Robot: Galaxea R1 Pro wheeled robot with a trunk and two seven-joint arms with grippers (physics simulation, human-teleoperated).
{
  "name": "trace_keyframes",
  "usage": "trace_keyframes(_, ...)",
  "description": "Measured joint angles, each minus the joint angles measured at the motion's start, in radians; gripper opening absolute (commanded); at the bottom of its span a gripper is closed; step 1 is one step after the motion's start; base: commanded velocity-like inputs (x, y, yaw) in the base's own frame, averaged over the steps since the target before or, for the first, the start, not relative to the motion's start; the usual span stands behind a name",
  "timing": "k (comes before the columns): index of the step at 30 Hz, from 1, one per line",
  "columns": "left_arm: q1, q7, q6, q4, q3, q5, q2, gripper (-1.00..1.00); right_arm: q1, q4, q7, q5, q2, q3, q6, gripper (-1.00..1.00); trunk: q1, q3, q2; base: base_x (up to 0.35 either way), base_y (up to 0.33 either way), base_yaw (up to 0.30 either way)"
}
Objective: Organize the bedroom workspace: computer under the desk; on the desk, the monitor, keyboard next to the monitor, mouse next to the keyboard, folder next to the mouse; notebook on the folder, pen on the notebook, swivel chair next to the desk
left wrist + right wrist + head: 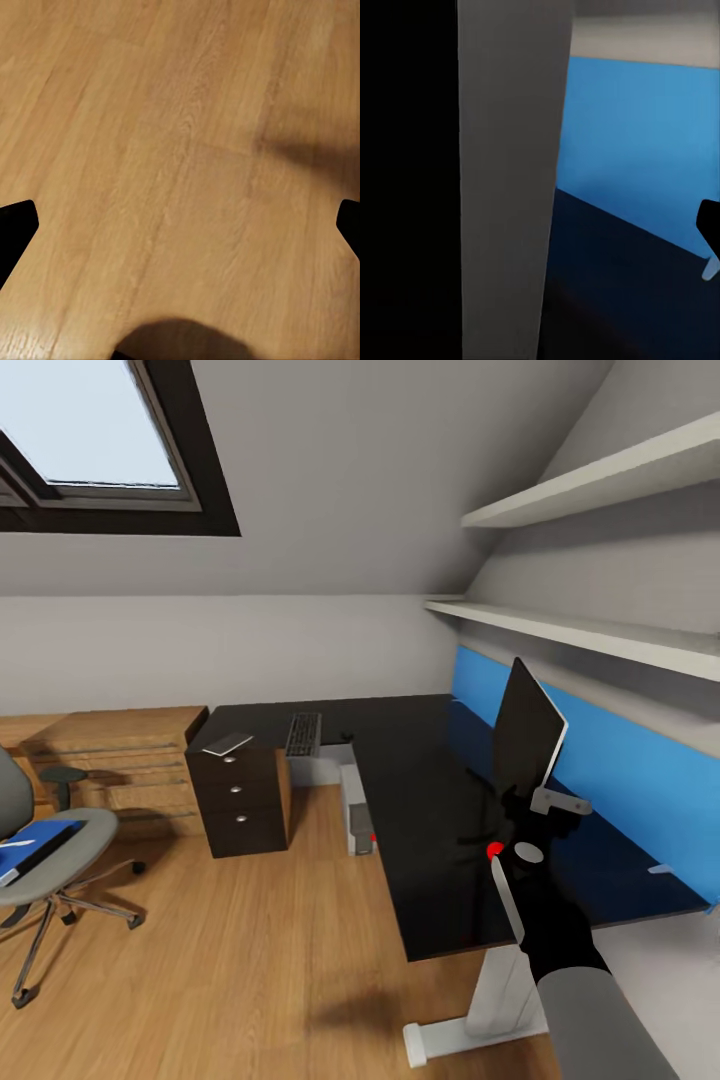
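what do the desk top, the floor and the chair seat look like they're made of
The desk top looks like glossy black laminate or lacquer: it mirrors the blue back panel. The floor looks like light oak planks with a satin finish, with grain and board seams plain in the left wrist view. The swivel chair seat looks like matte grey fabric, its star base dull dark grey plastic or painted metal.

The monitor (528,732) is over the desk (420,830) at the right. The keyboard (303,734) lies on the desk's far left part, the computer (356,810) beneath, the swivel chair (40,850) far left carrying the folder (35,844).
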Motion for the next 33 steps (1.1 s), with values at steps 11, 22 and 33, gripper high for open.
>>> trace_keyframes(11, 0.0, 0.0, 0.0, 0.0, 0.0, 0.0, 0.0, 1.0, 0.0, 0.001, 0.0, 0.0, 0.001, 0.0, 0.0, 1.0, 0.0, 0.0, 0.0, 0.0, -0.002, -0.001)
trace_keyframes(22, 0.0, 0.0, 0.0, -0.001, 0.0, 0.0, 0.0, 1.0, 0.0, 0.001, 0.0, -0.002, 0.001, 0.0, 0.0, 1.0, 0.0, 0.0, 0.0, -0.021, 0.026, 0.0)
trace_keyframes(33, 0.0, 0.0, 0.0, -0.001, 0.0, 0.0, 0.0, 1.0, 0.001, 0.0, 0.0, -0.002, 0.002, 0.007, 0.0, 1.0, 0.0, 0.0, 0.0, -0.003, 0.004, 0.0)
